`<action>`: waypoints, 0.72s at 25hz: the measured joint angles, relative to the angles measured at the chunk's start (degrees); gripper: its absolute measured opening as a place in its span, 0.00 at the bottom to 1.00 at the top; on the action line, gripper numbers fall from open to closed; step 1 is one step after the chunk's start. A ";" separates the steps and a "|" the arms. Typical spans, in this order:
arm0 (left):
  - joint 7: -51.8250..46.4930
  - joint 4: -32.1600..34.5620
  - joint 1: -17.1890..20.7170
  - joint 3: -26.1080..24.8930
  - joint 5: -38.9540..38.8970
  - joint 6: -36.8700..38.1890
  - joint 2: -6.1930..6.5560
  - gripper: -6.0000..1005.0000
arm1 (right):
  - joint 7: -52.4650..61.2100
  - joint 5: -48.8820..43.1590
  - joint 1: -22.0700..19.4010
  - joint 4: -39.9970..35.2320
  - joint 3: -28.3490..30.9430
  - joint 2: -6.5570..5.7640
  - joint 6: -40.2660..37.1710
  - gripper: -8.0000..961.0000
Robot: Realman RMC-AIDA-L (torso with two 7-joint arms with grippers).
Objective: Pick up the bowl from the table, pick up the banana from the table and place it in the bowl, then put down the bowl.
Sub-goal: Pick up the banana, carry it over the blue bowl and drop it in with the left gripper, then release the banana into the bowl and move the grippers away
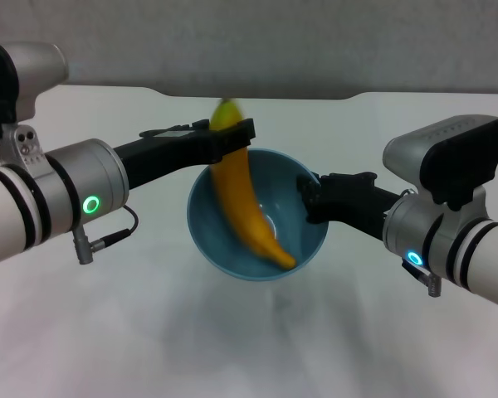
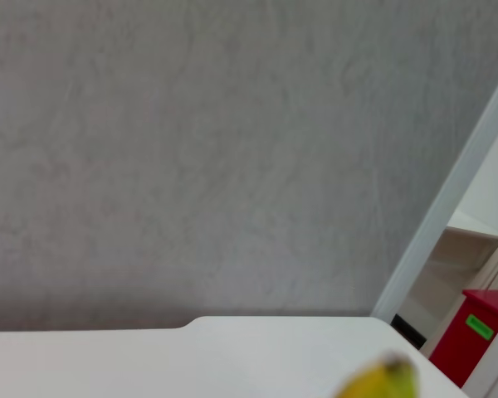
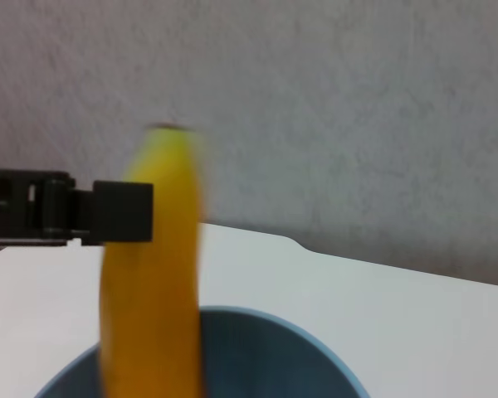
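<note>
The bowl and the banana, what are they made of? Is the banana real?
The bowl looks like smooth, shiny light-blue plastic: it has a thin even wall and a soft gleam inside. The banana has smooth yellow-orange skin and a dark greenish tip; whether it is real fruit or a plastic toy cannot be told.

banana (image 1: 242,203): yellow, steeply tilted, lower end inside bowl (image 1: 311,249) | bowl: light-blue, tilted

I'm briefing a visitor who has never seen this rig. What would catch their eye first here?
The yellow banana standing steeply in the light-blue bowl, its lower tip inside, its upper end at the left gripper. Next, the right gripper gripping the bowl's rim on the robot's right, holding it tilted over the white table.
</note>
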 joint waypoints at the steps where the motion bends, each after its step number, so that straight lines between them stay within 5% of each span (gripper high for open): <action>1: 0.74 0.03 0.08 -0.16 -0.84 -0.16 0.03 0.68 | 0.00 0.00 0.00 0.05 0.06 0.00 0.00 0.05; 8: 1.10 0.06 0.59 -1.76 -1.15 -0.26 0.13 0.89 | 0.00 0.00 0.00 0.89 0.26 0.00 0.00 0.05; 18: 4.92 0.48 5.85 -10.66 -1.16 -1.70 0.08 0.89 | 0.18 0.60 1.25 3.70 4.70 0.00 4.17 0.05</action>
